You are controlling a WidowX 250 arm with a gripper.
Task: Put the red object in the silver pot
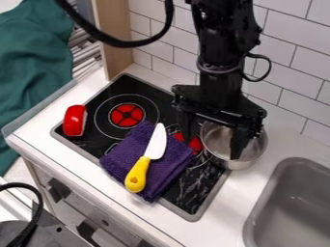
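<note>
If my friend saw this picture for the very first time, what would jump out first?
Probably the knife with the bright yellow handle, lying on the purple cloth over the black stove. Next might be the big black gripper, hanging down at the silver pot. Then there's the shiny red object, at the stove's edge on the picture's left.

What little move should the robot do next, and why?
Probably swing the gripper over to the red object, staying above the knife. The red object lies at the stove's edge, away from the silver pot, while the gripper's fingers hang apart at the pot.
</note>
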